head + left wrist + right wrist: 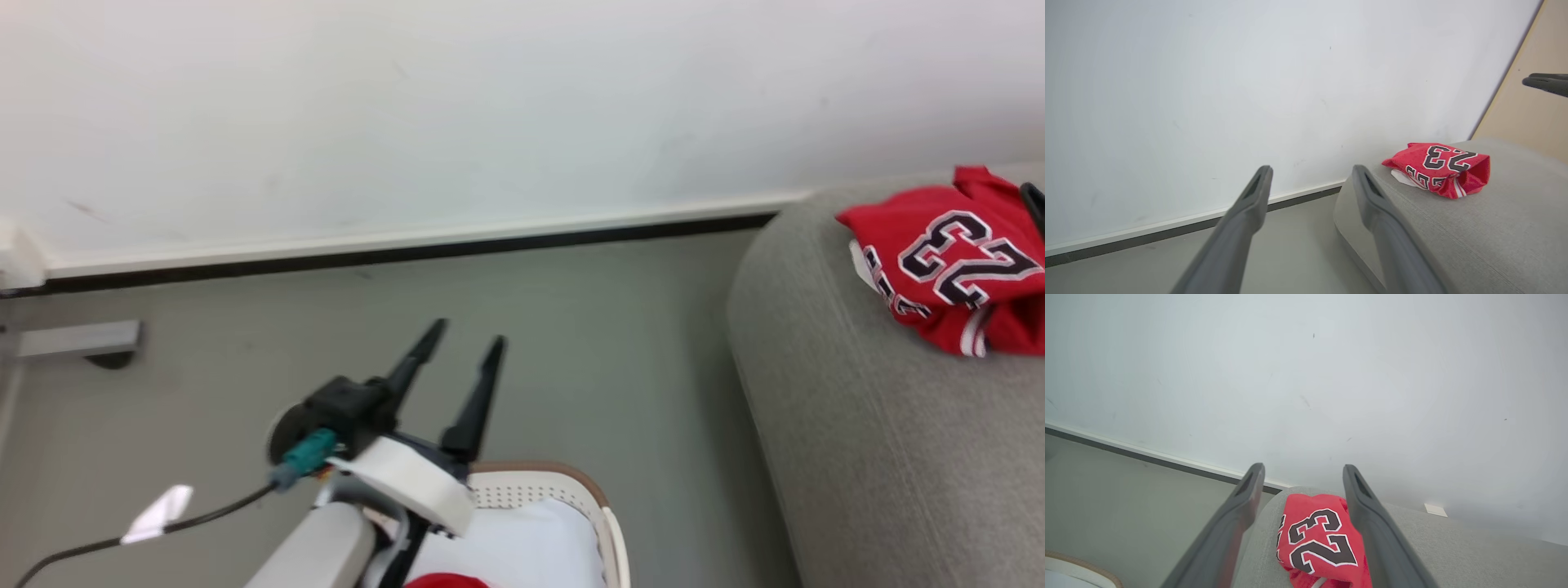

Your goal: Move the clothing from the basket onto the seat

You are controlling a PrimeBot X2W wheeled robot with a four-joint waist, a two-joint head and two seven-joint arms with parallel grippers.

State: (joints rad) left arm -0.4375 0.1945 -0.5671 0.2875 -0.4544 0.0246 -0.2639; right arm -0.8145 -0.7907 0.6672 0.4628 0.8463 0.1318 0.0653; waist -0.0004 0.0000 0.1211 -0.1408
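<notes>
A crumpled red jersey (955, 261) with a black-and-white 23 lies on the light-grey seat (857, 425), near its rounded corner. My right gripper (1303, 469) hangs open just above that jersey (1318, 539), its jaws spread to either side and holding nothing. One of its dark fingers (1545, 81) shows at the right edge of the left wrist view. My left gripper (469, 335) is open and empty over the floor, above the cream basket (584, 490). In the basket lie white cloth (522, 547) and a sliver of red clothing (445, 581).
A white wall with a white and black skirting board (408, 245) runs behind the grey floor (620, 343). A grey metal foot (77, 339) stands at the far left. A black cable (163, 523) trails from my left wrist. A white tag (861, 265) pokes out beside the jersey.
</notes>
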